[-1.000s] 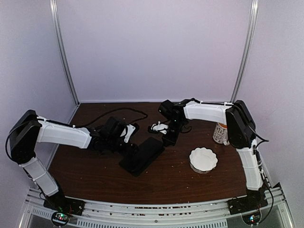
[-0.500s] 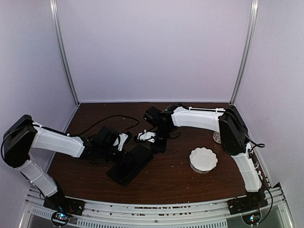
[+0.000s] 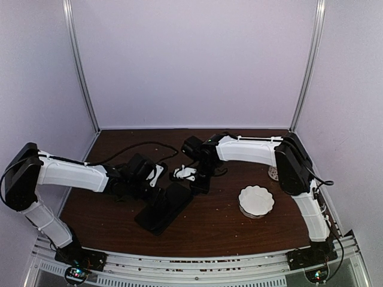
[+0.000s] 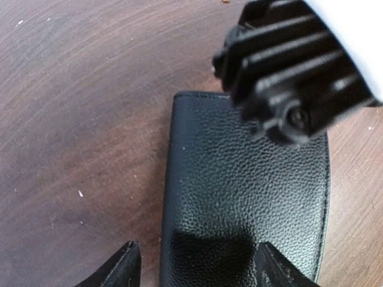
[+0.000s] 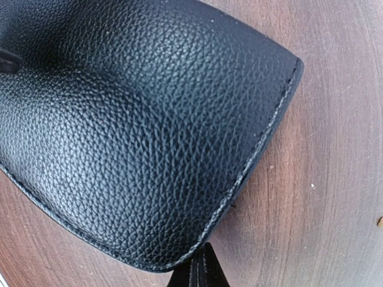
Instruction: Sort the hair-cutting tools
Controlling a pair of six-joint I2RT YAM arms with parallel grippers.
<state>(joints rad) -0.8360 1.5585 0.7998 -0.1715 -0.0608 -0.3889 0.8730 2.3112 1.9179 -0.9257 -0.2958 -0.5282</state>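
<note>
No scissors or clips visible in any view, so tool count is 0 and 0. My guess is they're inside the case (image 4: 239,197), but I can't confirm that. Otherwise there's 1 case, 1 bowl (image 3: 256,200), 1 cup and 2 grippers.

The case lies flat on the table (image 4: 72,119), roughly mid-table. In the top view its long axis runs diagonally, near-left to far-right. The bowl sits well apart, to the right.

My L gripper (image 4: 201,267) is about midway along the case, pointing along the long axis. The jaws are apart: one tip is just outside the case's side edge, the other is over the leather. Can't tell if either one touches.

My R gripper (image 5: 200,274) is at the far-right end. Its fingers are together, with the tip right at the stitched rim. Can't tell if it's pinching anything there.

So the case lies under my two grippers, R at the far-right end and L about mid-case, both about equally close. The next move prob. turns on that axis: L moves toward the far-right end while R works the far rim to open it. The opening itself isn't visible, so which end it's on is unclear.
</note>
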